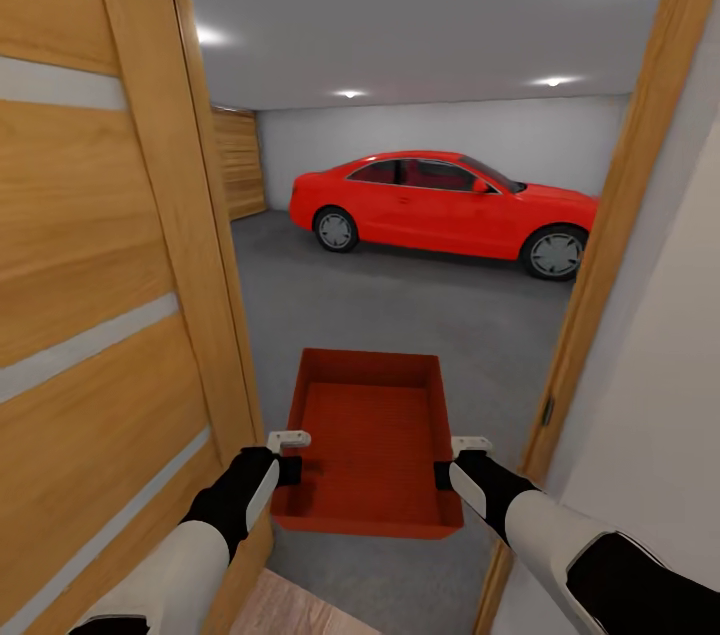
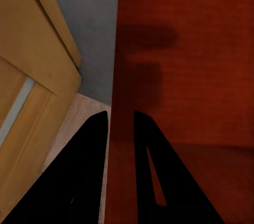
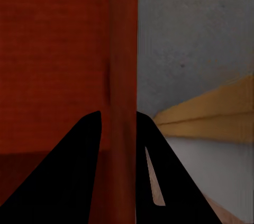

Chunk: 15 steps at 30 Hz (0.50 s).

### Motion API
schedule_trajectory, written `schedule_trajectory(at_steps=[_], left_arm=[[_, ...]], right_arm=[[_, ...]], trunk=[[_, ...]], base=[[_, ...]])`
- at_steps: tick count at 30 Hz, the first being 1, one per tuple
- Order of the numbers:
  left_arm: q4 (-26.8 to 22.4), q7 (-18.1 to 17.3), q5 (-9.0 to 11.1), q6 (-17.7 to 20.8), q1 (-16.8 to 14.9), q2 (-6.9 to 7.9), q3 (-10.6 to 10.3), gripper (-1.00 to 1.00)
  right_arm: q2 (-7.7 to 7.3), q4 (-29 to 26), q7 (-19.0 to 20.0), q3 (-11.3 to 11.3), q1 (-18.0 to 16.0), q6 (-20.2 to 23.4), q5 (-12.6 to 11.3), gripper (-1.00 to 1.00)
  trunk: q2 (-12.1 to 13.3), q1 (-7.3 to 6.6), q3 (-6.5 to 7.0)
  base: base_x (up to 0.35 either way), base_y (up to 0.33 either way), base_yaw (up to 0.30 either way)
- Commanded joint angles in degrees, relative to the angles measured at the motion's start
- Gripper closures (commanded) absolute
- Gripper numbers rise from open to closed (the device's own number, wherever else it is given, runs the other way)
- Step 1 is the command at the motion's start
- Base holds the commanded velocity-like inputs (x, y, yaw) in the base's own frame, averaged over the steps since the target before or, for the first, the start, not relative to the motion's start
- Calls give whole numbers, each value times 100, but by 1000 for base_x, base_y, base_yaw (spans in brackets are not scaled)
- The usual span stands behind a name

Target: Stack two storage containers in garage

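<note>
With each hand, left hand [image 1: 290,455] and right hand [image 1: 455,460], grasping a side wall of the storage container [image 1: 368,435], the open door [image 1: 100,265] just beside the left hand could clip it loose.

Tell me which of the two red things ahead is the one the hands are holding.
The orange-red open-top rectangular bin, gripped on opposite side walls by the left hand and right hand. The red car stands parked farther off.

Orange-red storage container [image 1: 368,435], ribbed base. My black fingers [image 2: 84,181]. Honey wood door [image 1: 100,265] with pale stripes, grey concrete floor [image 1: 420,305], bright red car [image 1: 440,205].
</note>
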Motion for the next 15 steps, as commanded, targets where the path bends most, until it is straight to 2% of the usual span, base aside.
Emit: schedule_trajectory(at_steps=[1,12,15], left_arm=[[-39,30,-74,30,-5,19,25,100],[-39,30,-74,14,-5,19,14,100],[-39,30,-74,9,-5,19,11,100]], right_arm=[[-6,-6,-33,367,3,13,-257,100],[-12,-6,-33,367,2,13,-260,100],[-11,-6,-33,363,3,13,-258,100]], trunk=[[-5,5,-3],[-5,5,-3],[-5,5,-3]], base=[[248,205,0],[248,204,0],[138,82,-65]])
